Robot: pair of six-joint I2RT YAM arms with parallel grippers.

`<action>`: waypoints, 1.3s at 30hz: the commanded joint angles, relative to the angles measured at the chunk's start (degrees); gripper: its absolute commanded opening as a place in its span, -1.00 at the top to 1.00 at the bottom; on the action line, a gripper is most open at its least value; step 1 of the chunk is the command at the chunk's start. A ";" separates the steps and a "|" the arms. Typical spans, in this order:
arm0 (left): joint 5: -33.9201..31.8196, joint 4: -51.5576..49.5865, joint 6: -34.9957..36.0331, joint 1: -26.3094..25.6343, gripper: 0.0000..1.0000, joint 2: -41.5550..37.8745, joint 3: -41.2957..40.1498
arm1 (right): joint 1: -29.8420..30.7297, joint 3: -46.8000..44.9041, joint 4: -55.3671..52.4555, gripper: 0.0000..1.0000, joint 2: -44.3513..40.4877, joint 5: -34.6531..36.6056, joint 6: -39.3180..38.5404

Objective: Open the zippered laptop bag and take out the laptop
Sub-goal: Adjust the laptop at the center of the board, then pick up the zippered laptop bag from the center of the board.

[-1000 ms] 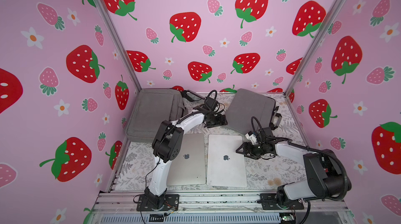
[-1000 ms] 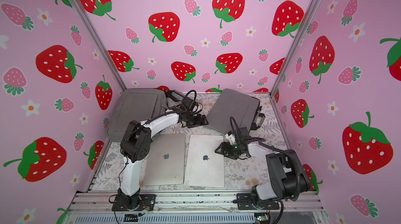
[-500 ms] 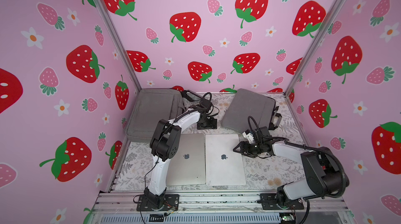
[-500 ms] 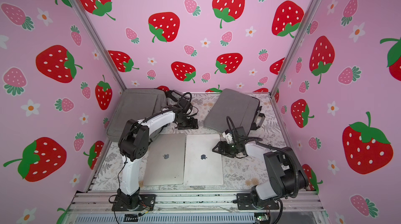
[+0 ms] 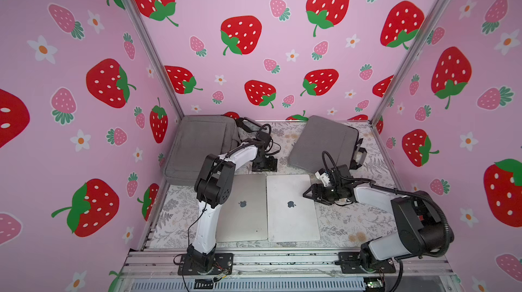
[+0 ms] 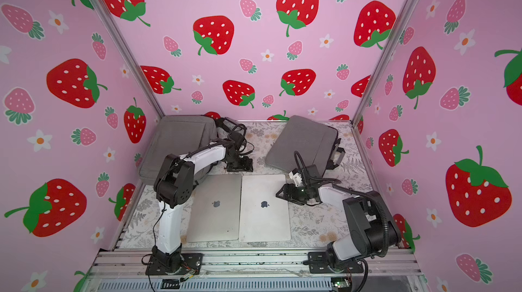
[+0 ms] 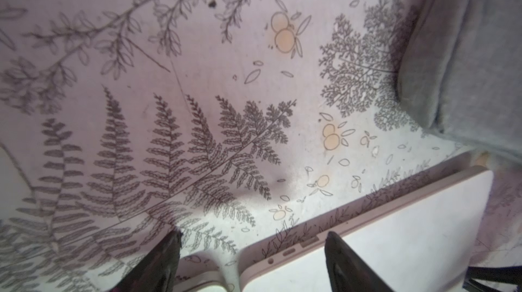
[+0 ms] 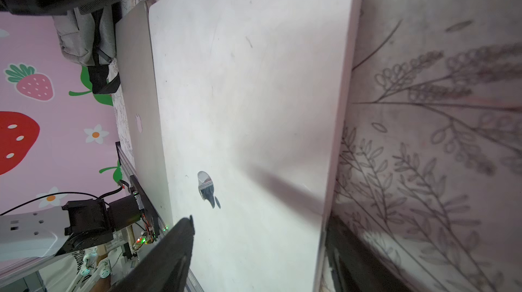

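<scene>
Laptops are judged already out: the left laptop point(image 5: 245, 211) and right laptop point(image 5: 291, 208) lie closed and flat, side by side at the front of the bench point(image 5: 353, 220). The left bag point(image 5: 197, 146) and right bag point(image 5: 322, 143) sit behind them.

The step in hand is judged to be the last one, setting down and letting go. The left jaws are spread wide and empty, low over the spot where the two laptops' back edges meet. The right jaws are also spread, with one side over the right laptop's lid and the other beyond its outer edge, and nothing is gripped.

Next, both arms would need to be lifted clear without a laptop being nudged or dragged.

Neither bag's zip can be made out, so it cannot be told whether they are open. Part of the left bag and of the left laptop is covered by the left arm point(image 5: 214, 180). Contact between the right jaws and the laptop's edge cannot be settled, since the wrist views are soft and the jaws are cut off.
</scene>
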 commanded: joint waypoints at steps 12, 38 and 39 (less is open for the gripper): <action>7.11 -1.66 -1.32 -2.29 -0.60 -3.31 -8.29 | -8.22 4.38 -10.17 -0.53 -5.51 2.01 -3.51; 3.41 -6.51 -1.96 -3.64 -0.62 -2.72 5.02 | -22.67 12.53 -17.03 -0.55 -4.42 14.85 -5.62; 3.39 -6.71 -2.07 -3.73 -0.62 -1.96 6.86 | -23.15 12.99 -17.16 -0.56 -3.85 15.21 -5.84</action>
